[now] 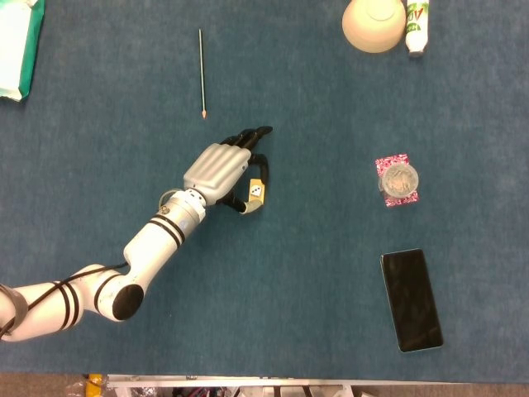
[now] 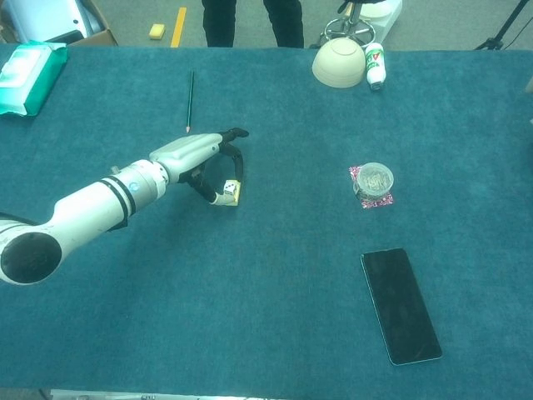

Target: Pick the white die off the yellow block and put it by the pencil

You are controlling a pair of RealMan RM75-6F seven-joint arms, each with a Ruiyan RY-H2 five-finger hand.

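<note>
The white die (image 1: 259,193) (image 2: 229,189) sits on the small yellow block (image 1: 254,184) (image 2: 236,193) near the middle of the blue table. My left hand (image 1: 221,169) (image 2: 193,153) reaches over it from the left. Its thumb and a curled finger stand on either side of the die with a gap still showing, and the other fingers point away to the upper right. The die rests on the block. The pencil (image 1: 201,72) (image 2: 190,100) lies up and to the left of the hand, tip toward it. My right hand does not show in either view.
A glass jar on a pink coaster (image 1: 397,180) (image 2: 372,184) and a black phone (image 1: 411,299) (image 2: 400,305) lie to the right. A cream bowl (image 1: 373,23) and a bottle (image 1: 417,25) stand at the far edge. A wipes pack (image 1: 16,45) lies far left.
</note>
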